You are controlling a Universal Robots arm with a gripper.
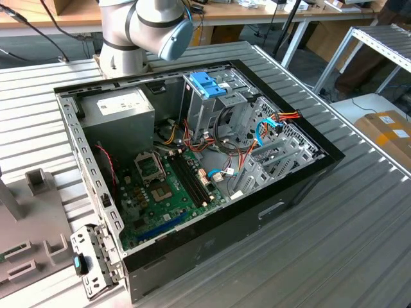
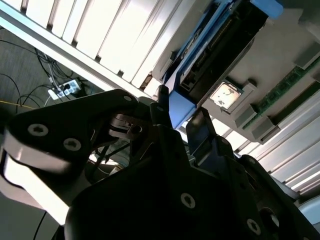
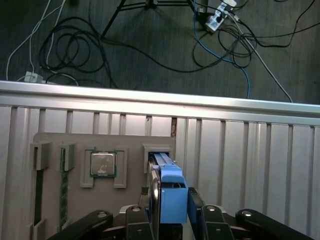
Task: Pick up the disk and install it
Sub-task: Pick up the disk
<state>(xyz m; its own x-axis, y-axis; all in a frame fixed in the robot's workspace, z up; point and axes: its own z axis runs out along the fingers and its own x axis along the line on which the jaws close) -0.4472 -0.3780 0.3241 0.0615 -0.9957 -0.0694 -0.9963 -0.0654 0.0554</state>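
The disk (image 3: 171,184), a grey drive in a light-blue carrier frame, stands on edge with its far end in a slot of the grey holder plate (image 3: 55,145). My gripper (image 3: 172,196) straddles it, one dark finger pressed against each flat side, so it is shut on the disk. In the second wrist view the disk's blue frame (image 2: 181,106) runs up between the same fingers (image 2: 201,126) of the gripper (image 2: 180,114). In the exterior view the open computer case (image 1: 302,186) lies on the slatted table, its tall grey drive cage (image 1: 204,109) topped by a blue bracket.
A processor chip (image 3: 102,164) and memory sticks (image 3: 63,190) sit in other pockets of the holder plate. The table edge rail (image 3: 160,97) runs just beyond it, with cables on the floor below. The arm's base (image 1: 125,54) stands behind the case. Red and blue cables cross the case interior.
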